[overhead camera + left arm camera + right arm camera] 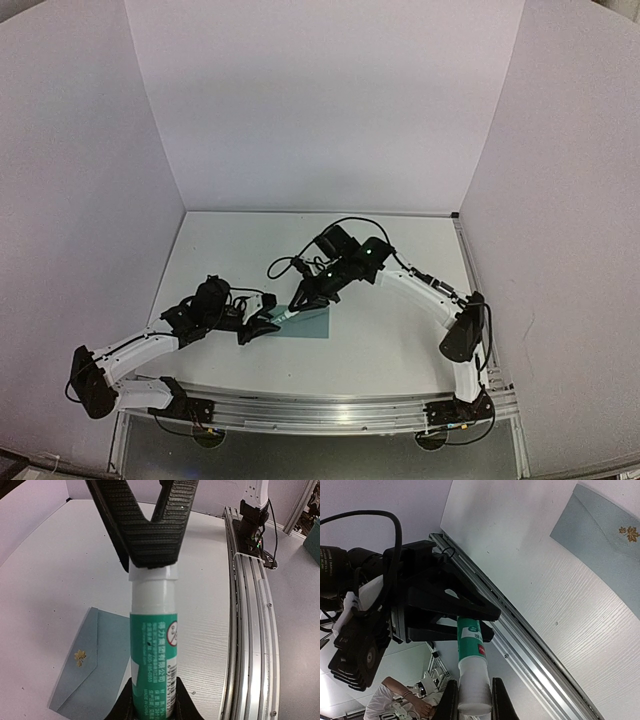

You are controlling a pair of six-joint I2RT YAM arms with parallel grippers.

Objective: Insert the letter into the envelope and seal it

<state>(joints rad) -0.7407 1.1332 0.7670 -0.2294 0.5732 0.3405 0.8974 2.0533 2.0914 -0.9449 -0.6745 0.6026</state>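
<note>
Envelope (312,324) is lying flat on the desk (390,345), flap folded down; the letter is not showing, probably sitting inside already, leaving only sealing. One envelope, two tools, one glue stick (152,647): left tool (153,702) is clenching its green body, right tool (475,700) is clenching its white cap.

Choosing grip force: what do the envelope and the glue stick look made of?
The envelope: matte pale-teal paper, thin, flat, small gold leaf mark. The glue stick: smooth, slightly glossy white plastic, probably, under a printed green label.
</note>
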